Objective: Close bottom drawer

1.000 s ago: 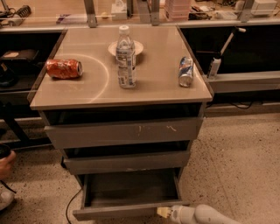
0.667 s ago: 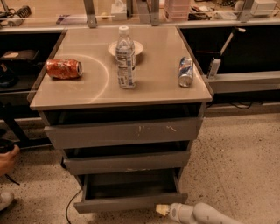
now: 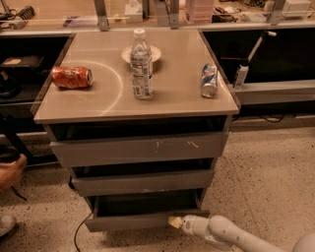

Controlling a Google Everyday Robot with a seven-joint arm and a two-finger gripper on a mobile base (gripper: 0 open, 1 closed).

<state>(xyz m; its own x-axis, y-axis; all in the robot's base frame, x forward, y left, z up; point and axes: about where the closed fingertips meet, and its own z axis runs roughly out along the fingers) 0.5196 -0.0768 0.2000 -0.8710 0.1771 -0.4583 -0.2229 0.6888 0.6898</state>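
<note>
If I shove hard, the grey metal cabinet [image 3: 138, 147] could jolt. Its narrow plain grey bottom drawer [image 3: 128, 222], partly open, may skew: my white gripper [image 3: 176, 222] sits against its front's right end, and I cannot tell how far open it is.

A speckled beige-and-grey terrazzo floor [image 3: 266, 167] lies under warm indoor light, and on it stands a grey metal cabinet with a glossy tan top [image 3: 98, 101] that carries a pale curved glare. Behind runs a long light-wood workbench [image 3: 49, 7] with grey metal uprights [image 3: 102, 12], the space beneath it dark on both sides — a grey horizontal ledge [image 3: 275, 91] crosses the right recess. The pale gripper [image 3: 174, 221] sits low at the cabinet's base, just above the floor — a thin black cable [image 3: 77, 236] trails at the left.
</note>
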